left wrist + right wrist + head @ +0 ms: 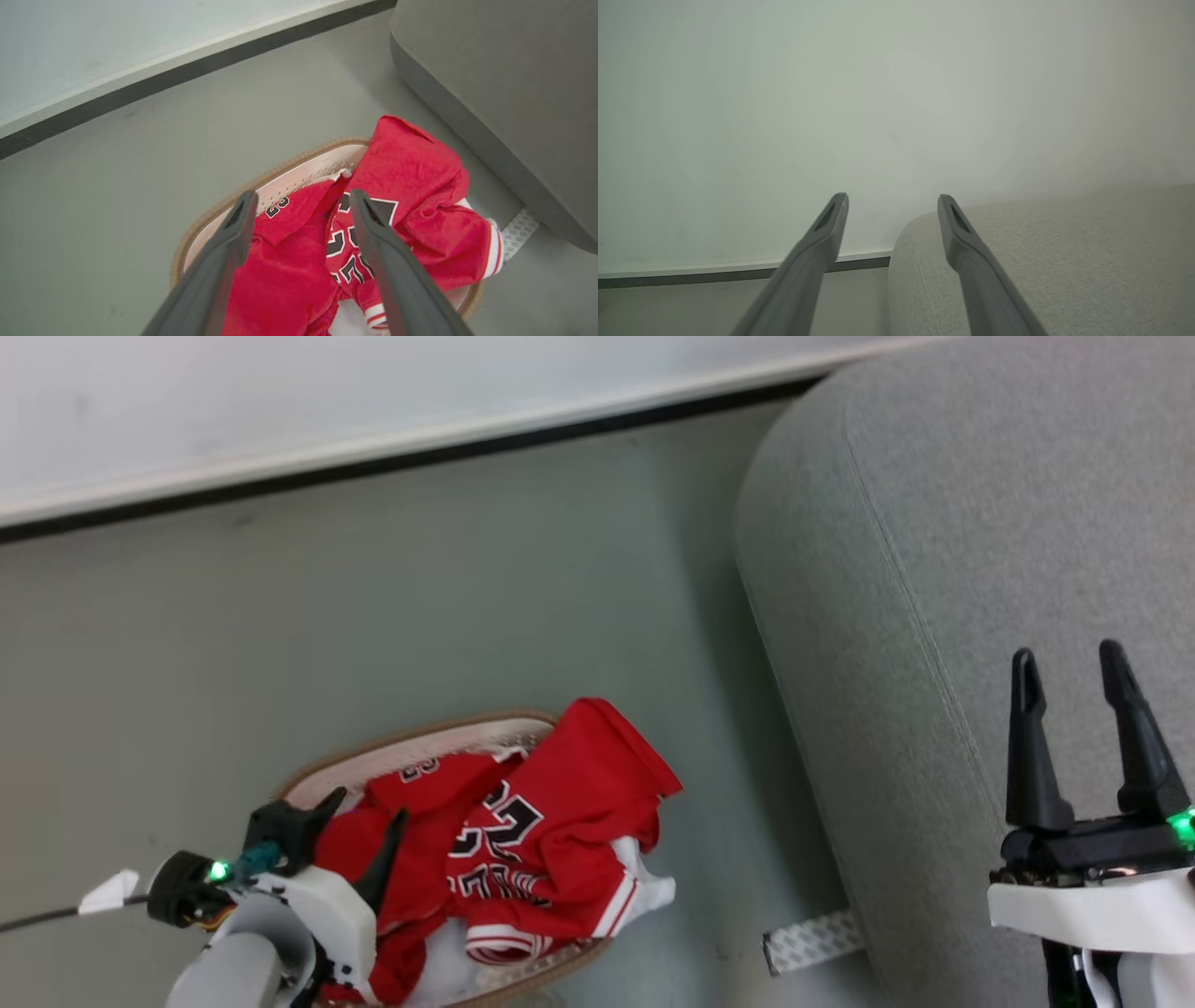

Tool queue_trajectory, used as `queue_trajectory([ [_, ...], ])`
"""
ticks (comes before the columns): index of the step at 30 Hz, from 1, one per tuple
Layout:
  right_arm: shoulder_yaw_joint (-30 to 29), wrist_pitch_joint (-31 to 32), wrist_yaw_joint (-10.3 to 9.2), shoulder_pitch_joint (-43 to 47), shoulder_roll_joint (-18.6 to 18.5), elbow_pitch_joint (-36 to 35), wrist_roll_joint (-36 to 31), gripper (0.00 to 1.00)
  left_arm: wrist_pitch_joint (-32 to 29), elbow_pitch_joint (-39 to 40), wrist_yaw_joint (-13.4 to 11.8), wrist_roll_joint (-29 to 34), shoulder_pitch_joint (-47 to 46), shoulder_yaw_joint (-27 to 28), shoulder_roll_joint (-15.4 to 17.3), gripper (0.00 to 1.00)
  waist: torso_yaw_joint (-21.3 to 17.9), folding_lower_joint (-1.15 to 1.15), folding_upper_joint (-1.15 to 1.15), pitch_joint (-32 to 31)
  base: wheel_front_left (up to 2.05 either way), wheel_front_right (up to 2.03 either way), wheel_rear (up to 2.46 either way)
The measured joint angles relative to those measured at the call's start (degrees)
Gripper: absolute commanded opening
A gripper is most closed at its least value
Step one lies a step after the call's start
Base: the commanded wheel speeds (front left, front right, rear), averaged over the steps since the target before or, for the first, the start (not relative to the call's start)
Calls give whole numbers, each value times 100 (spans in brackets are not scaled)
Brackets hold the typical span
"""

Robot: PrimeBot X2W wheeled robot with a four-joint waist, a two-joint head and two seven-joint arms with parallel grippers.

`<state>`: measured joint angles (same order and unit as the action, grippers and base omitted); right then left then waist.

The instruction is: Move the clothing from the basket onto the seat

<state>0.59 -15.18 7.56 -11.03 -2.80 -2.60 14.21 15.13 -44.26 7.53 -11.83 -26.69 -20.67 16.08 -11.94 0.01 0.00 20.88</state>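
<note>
The red, white-trimmed sports clothing (523, 840) lies heaped in the cream perforated plastic basket (420, 733) on the grey floor (467, 569). I have my left gripper (366, 817) spread wide over it, ready to grab. My right gripper (1067, 663) hangs open and empty over the light-grey fabric seat (934, 569).

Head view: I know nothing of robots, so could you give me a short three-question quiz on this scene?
1. True or false: the red jerseys already lie on the grey sofa.
2. Fill in: the right gripper has its jaws ____.
3. Which hangs over the laundry basket? A, the left gripper; B, the right gripper; C, a person's hand.
Key: 1 false; 2 open; 3 A.
</note>
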Motion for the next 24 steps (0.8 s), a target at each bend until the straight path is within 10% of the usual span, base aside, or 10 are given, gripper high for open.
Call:
queue_trajectory([
  [24,291,1,-1,-599,-4,-457,738,100,-984,-2583,0,-260,-1617,-2788,891,100,-1296,0,0,1990,0,0,0],
])
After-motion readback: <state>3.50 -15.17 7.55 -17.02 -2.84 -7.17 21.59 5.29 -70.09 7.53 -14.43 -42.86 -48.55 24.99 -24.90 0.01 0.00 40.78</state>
